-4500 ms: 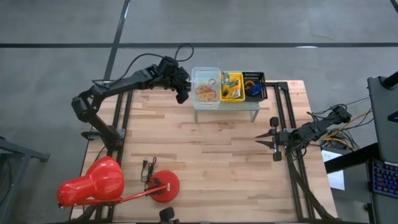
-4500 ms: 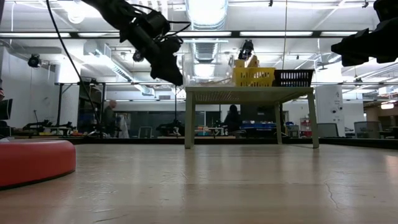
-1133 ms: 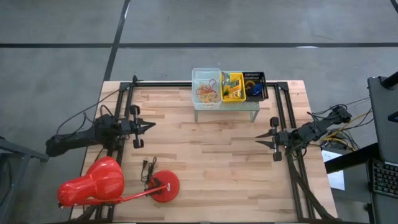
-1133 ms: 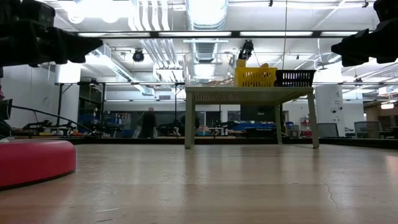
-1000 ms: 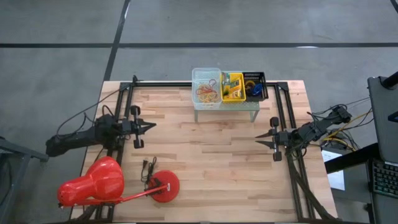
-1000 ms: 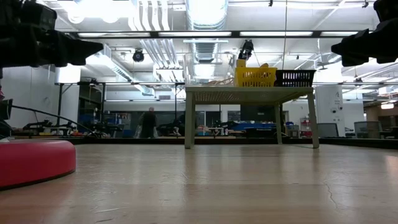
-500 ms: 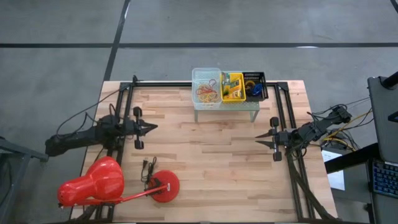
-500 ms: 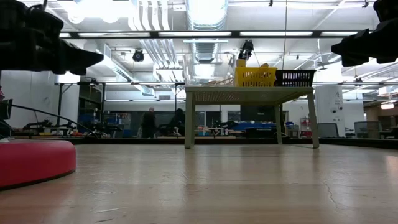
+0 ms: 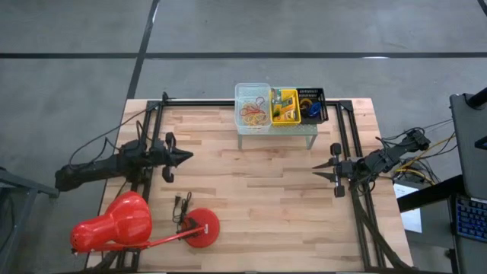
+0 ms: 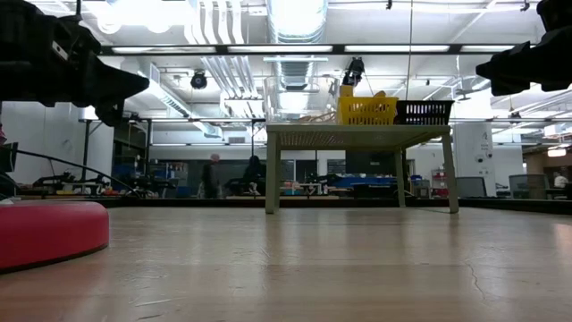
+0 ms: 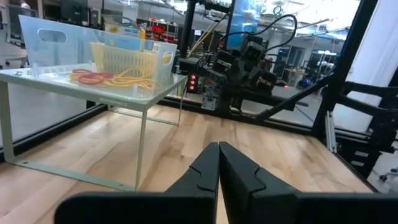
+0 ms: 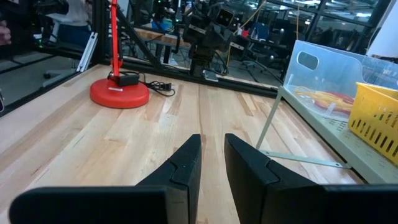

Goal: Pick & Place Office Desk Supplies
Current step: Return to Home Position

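Note:
The office desk supplies lie in three bins on the mint-green shelf (image 9: 278, 131) at the table's far edge. Tan and red rubber bands (image 9: 253, 113) are in the clear bin (image 9: 243, 91). A crayon box is in the yellow bin (image 9: 284, 106), and a blue ring loop (image 9: 313, 110) is in the black bin (image 9: 310, 95). My left gripper (image 9: 190, 156) hangs shut and level near the table's left edge, pointing right, with nothing in it. My right gripper (image 9: 313, 168) hangs near the right edge, pointing left. Its fingers (image 12: 193, 149) stand a narrow gap apart with nothing between them.
A big pink-red desk lamp (image 9: 114, 224) lies at the near left corner, its round base (image 9: 202, 227) and cord plug (image 9: 181, 204) beside it. Black frame rails (image 9: 346, 129) run along both side edges. Bare wood (image 9: 251, 190) lies between the two grippers.
My left gripper has rolled about its own pointing line and moved from by the bins to the table's left edge. Its fingers were part open and are now shut. My right gripper has kept still.

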You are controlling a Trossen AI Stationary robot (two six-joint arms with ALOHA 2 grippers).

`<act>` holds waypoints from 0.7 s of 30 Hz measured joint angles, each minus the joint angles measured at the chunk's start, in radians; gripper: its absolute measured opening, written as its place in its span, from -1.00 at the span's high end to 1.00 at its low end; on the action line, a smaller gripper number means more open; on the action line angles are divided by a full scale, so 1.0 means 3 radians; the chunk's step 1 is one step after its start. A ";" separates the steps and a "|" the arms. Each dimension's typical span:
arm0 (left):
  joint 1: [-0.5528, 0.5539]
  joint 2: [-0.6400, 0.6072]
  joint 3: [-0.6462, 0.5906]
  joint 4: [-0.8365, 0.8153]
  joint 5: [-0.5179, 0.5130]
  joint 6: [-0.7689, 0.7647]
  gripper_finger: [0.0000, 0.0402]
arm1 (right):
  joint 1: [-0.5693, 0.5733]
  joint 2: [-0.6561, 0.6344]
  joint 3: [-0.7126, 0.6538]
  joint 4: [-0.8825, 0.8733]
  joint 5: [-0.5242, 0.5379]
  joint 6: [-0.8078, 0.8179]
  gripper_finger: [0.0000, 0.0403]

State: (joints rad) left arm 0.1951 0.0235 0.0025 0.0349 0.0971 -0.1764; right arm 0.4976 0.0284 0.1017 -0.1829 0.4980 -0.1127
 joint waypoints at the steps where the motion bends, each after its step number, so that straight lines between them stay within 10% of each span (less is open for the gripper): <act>1: 0.0000 0.0000 0.0000 0.0000 0.0000 0.0021 0.92 | 0.0000 0.0000 0.0000 0.0000 0.0000 0.0000 0.66; 21: 0.0000 0.0000 0.0000 0.0000 0.0000 0.0063 0.92 | -0.0001 0.0000 0.0000 0.0000 0.0000 0.0000 0.66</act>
State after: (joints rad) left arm 0.1951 0.0235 0.0025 0.0349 0.0971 -0.1574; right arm 0.4973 0.0284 0.1017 -0.1829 0.4980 -0.1127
